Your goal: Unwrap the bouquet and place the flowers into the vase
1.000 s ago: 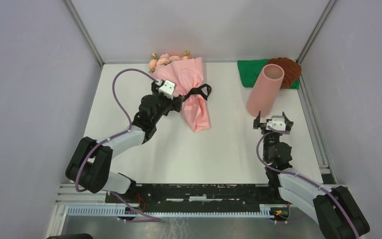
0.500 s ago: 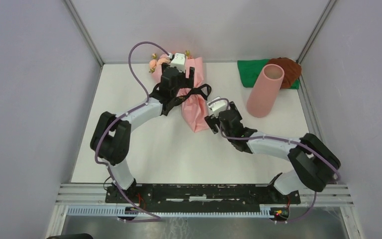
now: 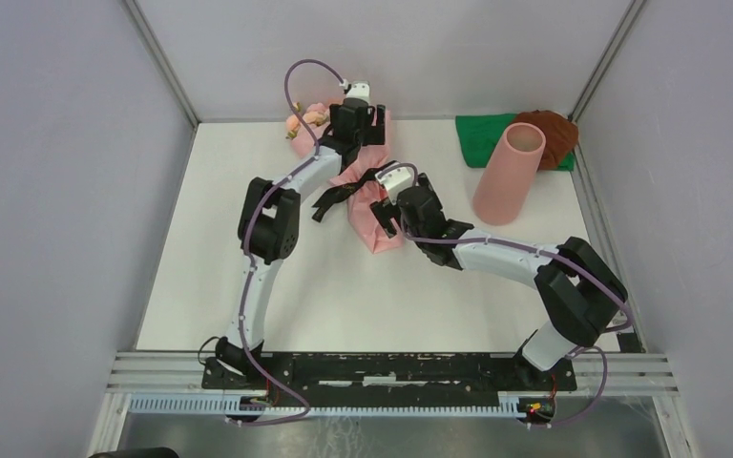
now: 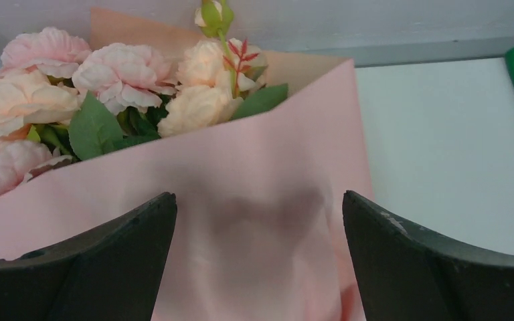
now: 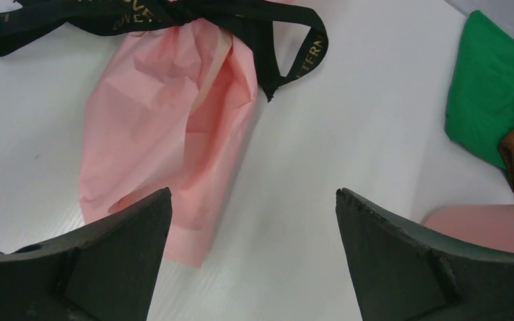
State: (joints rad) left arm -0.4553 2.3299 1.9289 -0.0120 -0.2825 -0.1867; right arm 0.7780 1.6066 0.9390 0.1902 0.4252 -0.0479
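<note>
The bouquet (image 3: 374,227) lies on the white table, a pink paper cone tied with a black ribbon (image 3: 342,194). Its flowers (image 3: 298,121) point toward the back wall. My left gripper (image 3: 363,116) hovers open over the wide end. In the left wrist view pink paper (image 4: 261,167) fills the gap between the jaws of that gripper (image 4: 260,207), and pink and peach roses (image 4: 107,73) lie beyond. My right gripper (image 3: 383,212) is open beside the narrow tail. Its wrist view shows the paper tail (image 5: 167,127) by the left finger of the gripper (image 5: 254,200), below the ribbon (image 5: 174,15). The salmon vase (image 3: 511,172) stands to the right.
A green cloth (image 3: 477,138) and a brown bundle (image 3: 558,134) lie behind the vase at the back right. The vase's side (image 5: 488,227) shows at the right wrist view's edge. Metal frame rails (image 3: 596,219) and grey walls border the table.
Both arms have reached forward. The left gripper went from the ribbon up to the bouquet's wide end. The right gripper swung from near the vase over to the narrow tail.
</note>
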